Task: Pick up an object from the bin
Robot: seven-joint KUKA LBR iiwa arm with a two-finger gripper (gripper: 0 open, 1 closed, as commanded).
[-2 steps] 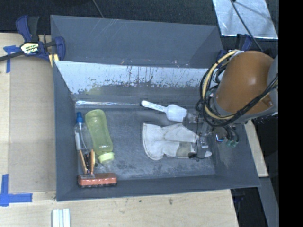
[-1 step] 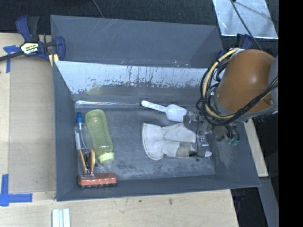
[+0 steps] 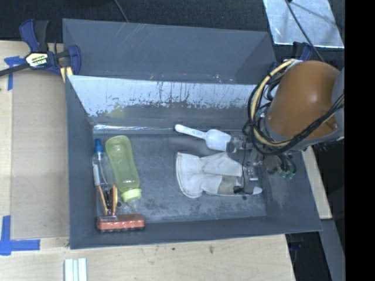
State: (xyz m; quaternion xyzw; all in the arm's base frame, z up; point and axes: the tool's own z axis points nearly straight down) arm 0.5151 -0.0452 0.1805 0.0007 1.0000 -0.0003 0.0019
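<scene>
At the right end of the bin [image 3: 176, 57], the arm's [image 3: 302, 101] jaws are seen low over the right edge of a white cloth mitt [image 3: 202, 174]. The mitt is spread crumpled on the bin floor, just below a white scoop [image 3: 205, 136]. Whether the jaws are wide or narrow cannot be told, and nothing is seen held between them. The mitt is judged light, soft and limp, and it would be expected to fold and sag when lifted. A pinch on a bunched fold near its right edge is therefore advised, rather than on a flat layer. A yellow bottle [image 3: 123, 165] and a brown brush [image 3: 120, 222] are seen close together, at the left.
</scene>
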